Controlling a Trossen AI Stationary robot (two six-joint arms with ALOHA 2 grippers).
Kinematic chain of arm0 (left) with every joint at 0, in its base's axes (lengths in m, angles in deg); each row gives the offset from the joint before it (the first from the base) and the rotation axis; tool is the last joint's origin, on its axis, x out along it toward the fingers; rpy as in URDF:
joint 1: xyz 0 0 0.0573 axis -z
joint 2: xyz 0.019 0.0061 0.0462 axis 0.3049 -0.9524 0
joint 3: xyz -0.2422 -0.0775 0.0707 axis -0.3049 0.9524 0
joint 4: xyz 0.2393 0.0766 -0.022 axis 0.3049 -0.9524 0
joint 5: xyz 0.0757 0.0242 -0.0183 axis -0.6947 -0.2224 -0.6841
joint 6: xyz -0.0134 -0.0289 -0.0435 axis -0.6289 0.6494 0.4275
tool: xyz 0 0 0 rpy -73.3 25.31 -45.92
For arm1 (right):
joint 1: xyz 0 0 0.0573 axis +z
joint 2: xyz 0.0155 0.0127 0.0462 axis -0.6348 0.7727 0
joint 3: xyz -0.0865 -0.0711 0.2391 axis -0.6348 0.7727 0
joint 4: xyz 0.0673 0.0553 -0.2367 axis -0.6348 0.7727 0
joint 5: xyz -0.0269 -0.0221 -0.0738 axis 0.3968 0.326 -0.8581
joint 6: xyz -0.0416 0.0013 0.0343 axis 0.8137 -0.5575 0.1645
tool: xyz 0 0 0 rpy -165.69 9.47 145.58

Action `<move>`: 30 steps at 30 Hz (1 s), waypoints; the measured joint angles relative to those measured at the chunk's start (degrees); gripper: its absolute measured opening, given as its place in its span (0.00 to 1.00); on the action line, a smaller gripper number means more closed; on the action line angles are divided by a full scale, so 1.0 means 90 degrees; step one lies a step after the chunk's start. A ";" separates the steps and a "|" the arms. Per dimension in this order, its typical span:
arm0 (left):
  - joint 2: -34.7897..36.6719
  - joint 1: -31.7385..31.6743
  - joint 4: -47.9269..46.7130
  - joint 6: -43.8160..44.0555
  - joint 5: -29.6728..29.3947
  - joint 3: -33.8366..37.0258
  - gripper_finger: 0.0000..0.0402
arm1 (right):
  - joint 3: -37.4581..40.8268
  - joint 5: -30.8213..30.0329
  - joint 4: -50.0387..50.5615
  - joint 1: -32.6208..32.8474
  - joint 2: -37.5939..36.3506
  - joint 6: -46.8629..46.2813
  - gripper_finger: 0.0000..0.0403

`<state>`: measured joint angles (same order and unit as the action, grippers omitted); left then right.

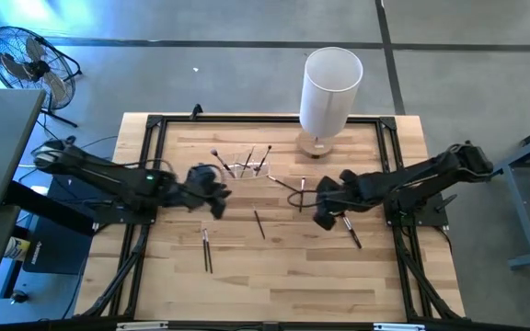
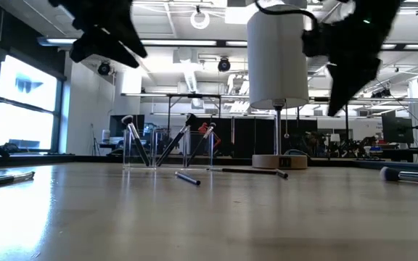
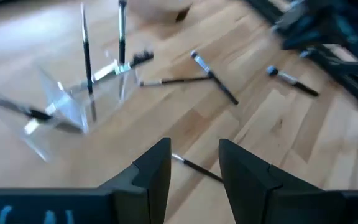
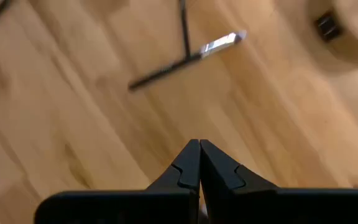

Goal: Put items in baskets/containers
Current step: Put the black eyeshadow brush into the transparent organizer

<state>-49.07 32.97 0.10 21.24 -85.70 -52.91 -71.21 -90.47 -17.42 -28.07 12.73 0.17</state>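
Observation:
Several thin dark brushes lie flat on the wooden table: a crossed pair [image 1: 294, 188] [image 4: 182, 57], one at mid table [image 1: 259, 223], a pair near the front left [image 1: 207, 250], and one on the right [image 1: 351, 231]. The small clear holder [image 1: 247, 164] [image 3: 67, 102] stands toward the far edge with several brushes leaning in it. My left gripper [image 1: 219, 195] [image 3: 194, 163] hovers open, near and left of the holder, with a brush [image 3: 197, 168] on the table below its fingers. My right gripper [image 1: 320, 210] [image 4: 199, 152] is shut on nothing, raised just right of the crossed pair.
A tall white cylinder [image 1: 329, 87] on a round wooden base [image 1: 317, 144] stands at the far edge, right of the holder. Black frame rails [image 1: 151, 147] run along the table's sides. A fan [image 1: 21, 60] stands on the floor beyond the far left corner.

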 joint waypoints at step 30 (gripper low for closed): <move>-0.5144 -0.1141 -0.2265 0.5434 0.2551 -0.3687 0.33 | 0.2609 0.1758 -0.1366 -0.0002 -0.3796 0.1725 0.00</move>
<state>-95.36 22.70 -20.28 70.15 -62.74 -86.09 -47.73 -74.65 -29.72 -28.10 -21.44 15.70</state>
